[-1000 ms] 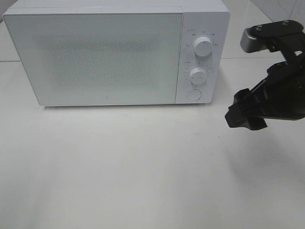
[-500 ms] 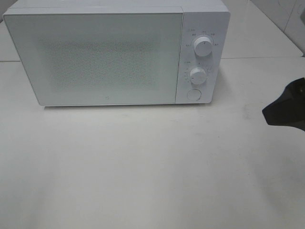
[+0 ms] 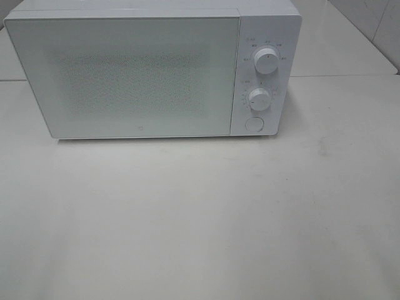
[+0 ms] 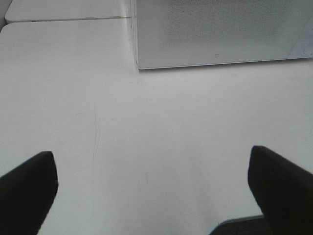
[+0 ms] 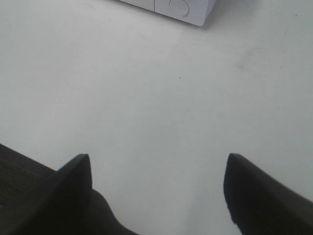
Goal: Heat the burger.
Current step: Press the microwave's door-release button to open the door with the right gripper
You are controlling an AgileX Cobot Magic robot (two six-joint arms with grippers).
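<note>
The burger is out of view in every frame. A white microwave (image 3: 150, 69) stands at the back of the table with its door shut; it has two round knobs (image 3: 266, 62) and a round button (image 3: 253, 124) on its right panel. Part of it also shows in the left wrist view (image 4: 220, 32) and a corner in the right wrist view (image 5: 176, 9). Neither arm shows in the exterior high view. My left gripper (image 4: 151, 191) is open and empty above the bare table. My right gripper (image 5: 156, 188) is open and empty above the table, near the microwave's front right corner.
The white table (image 3: 200, 212) stretches in front of the microwave. A seam between table tops (image 3: 337, 76) runs behind on the right. A tiled wall corner (image 3: 375, 25) stands at the far right.
My right arm has pulled back to the right, out of the exterior high view. The microwave has not moved.
</note>
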